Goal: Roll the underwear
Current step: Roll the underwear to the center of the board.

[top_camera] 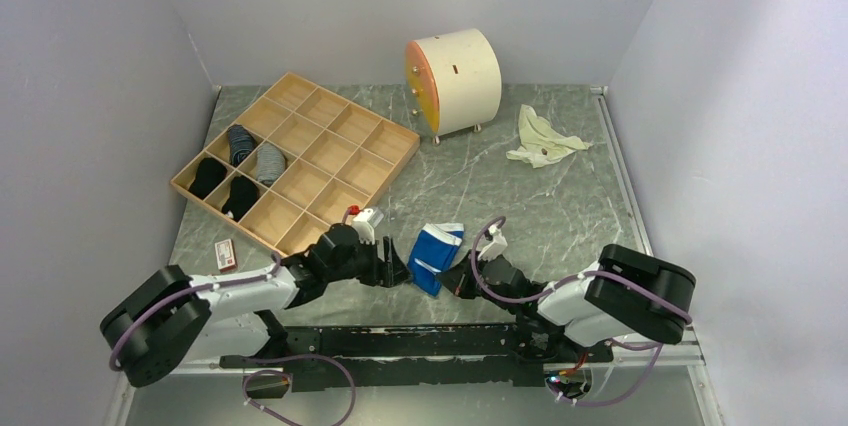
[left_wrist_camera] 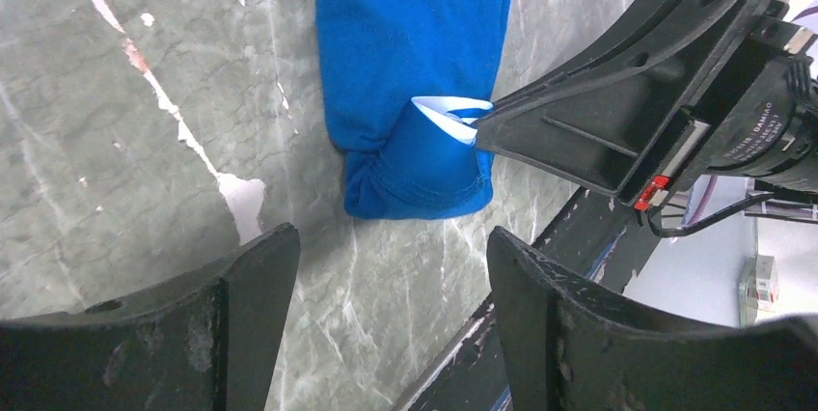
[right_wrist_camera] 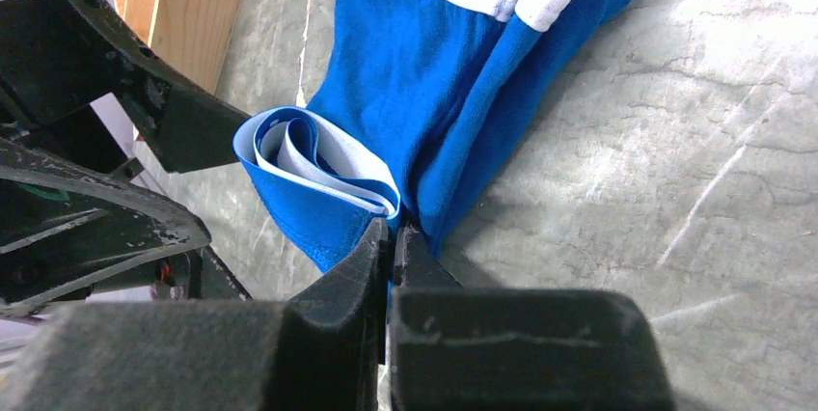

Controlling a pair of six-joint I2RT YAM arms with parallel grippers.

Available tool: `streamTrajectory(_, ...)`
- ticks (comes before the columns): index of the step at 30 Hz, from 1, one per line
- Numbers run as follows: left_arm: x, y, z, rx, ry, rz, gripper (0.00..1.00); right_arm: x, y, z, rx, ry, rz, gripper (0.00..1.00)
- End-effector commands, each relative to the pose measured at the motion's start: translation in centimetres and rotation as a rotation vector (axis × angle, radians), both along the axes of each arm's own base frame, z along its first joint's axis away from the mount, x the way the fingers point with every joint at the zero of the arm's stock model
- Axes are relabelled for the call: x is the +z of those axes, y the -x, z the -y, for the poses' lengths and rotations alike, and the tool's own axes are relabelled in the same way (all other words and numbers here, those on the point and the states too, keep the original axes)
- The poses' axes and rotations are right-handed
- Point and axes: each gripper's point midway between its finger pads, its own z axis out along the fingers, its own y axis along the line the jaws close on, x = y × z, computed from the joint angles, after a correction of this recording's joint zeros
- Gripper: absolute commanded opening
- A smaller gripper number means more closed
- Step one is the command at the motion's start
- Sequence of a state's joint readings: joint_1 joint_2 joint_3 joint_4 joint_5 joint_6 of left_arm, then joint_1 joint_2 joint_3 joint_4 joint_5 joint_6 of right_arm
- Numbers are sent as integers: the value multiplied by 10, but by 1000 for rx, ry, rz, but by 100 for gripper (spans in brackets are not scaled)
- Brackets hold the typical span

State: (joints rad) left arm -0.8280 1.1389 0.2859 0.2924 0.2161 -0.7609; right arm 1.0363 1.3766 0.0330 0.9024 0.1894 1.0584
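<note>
1. the underwear [top_camera: 437, 251], bright blue with a white waistband, lies flat on the grey marbled worktop [top_camera: 520, 196], at the near edge between the two arms.
2. its waistband end points away from the arms. the near end is turned up into a loose curl, with white band showing inside the blue.
3. the right fingers [right_wrist_camera: 391, 247] are pressed tight together on the underwear, pinching the blue cloth right beside the curl. the right wrist view shows no gap between them.
4. the left fingers [top_camera: 398, 271] stand wide apart with nothing between them. they are just beside the near end of the underwear, on its left, and do not touch it.
5. in the left wrist view the right arm's tip meets the white fold at the edge of the blue cloth, and bare worktop lies between the left fingers and the cloth.
6. a wooden divider tray [top_camera: 330, 151] sits at an angle on the left half of the worktop. four compartments at its left corner each hold a rolled dark or striped item [top_camera: 240, 143].
7. a cream drum [top_camera: 455, 81] with an orange face stands on small feet at the back.
8. a crumpled pale cloth [top_camera: 543, 138] lies to the right of the drum, well apart from the underwear.
9. a small red and white box [top_camera: 226, 253] lies near the tray's near edge.
</note>
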Motion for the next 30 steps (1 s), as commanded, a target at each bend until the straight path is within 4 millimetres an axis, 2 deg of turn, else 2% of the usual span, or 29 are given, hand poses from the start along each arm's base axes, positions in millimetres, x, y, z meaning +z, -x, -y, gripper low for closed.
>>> streamTrajectory(1, 17, -9, 19, -36, 95, 55, 76, -8, -4, 6, -16, 63, -2, 0)
streamTrajectory(4, 8, -13, 20, -16, 86, 46, 76, -7, -5, 6, -11, 68, 4, 0)
streamTrajectory(7, -5, -21, 19, 37, 57, 23, 68, -6, -5, 6, -5, 65, 11, 1)
streamTrajectory(10, -23, -27, 14, 93, 14, -11, 69, -4, -6, 4, 4, 66, 16, 3)
streamTrajectory(14, -48, -31, 1, 172, -70, -60, 67, -2, -7, 2, 22, 80, 28, 8)
streamTrajectory(16, -57, -30, -6, 197, -113, -84, 61, 2, -9, 1, 29, 85, 45, 11)
streamTrajectory(21, -69, -26, -17, 196, -196, -88, 51, 16, -14, 0, 37, 86, 97, 21)
streamTrajectory(23, -73, -24, -14, 164, -207, -97, 49, 23, -15, -1, 49, 87, 119, 30)
streamTrajectory(26, -77, -20, -9, 134, -224, -107, 47, 38, -17, -5, 100, 113, 195, 39)
streamTrajectory(30, -80, -18, -13, 134, -258, -115, 43, 56, -27, 0, 152, 253, 327, 41)
